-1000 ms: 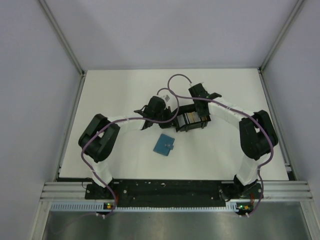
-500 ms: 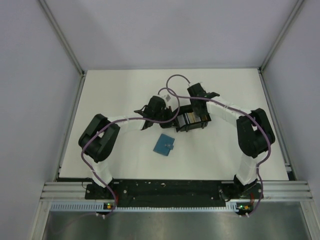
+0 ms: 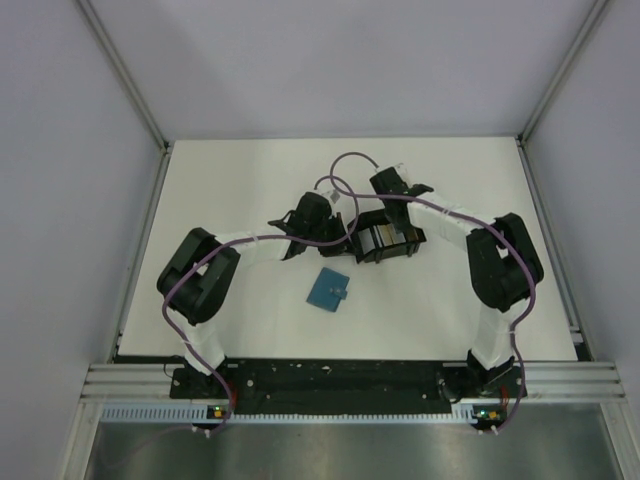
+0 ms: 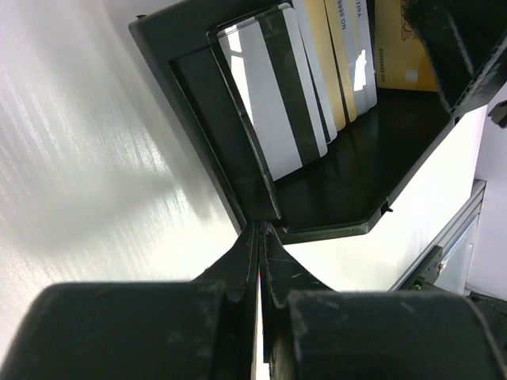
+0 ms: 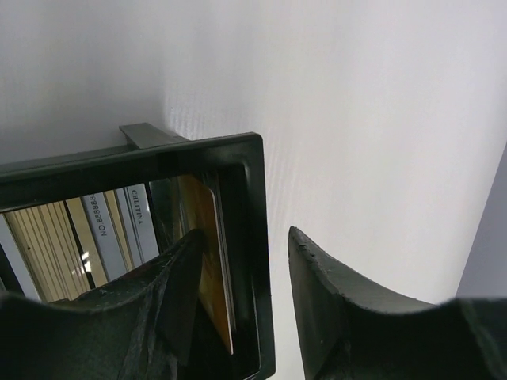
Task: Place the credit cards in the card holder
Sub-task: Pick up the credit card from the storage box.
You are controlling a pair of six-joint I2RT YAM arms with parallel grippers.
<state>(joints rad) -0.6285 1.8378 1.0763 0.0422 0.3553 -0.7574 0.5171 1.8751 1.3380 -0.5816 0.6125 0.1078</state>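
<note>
right arm (image 3: 452, 222) edged left | wrist-only: right fingers (image 5: 348, 309) astride tray wall (image 5: 258, 237), parted; left fingers (image 4: 226, 277) closed, empty

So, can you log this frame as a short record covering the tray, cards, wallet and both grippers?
tray: black open-topped rectangular tray, mid-table
cards: orange-yellow, silver-grey and white plastic cards, standing on edge inside the tray
holder: small teal-blue wallet, lying flat on the white table, nearer the arm bases than the tray
left gripper: shut, tips at the tray's outer wall, nothing between them
right gripper: open, straddling the tray's end wall, one finger inside beside an orange card
progress: cards seen only in the tray
</note>
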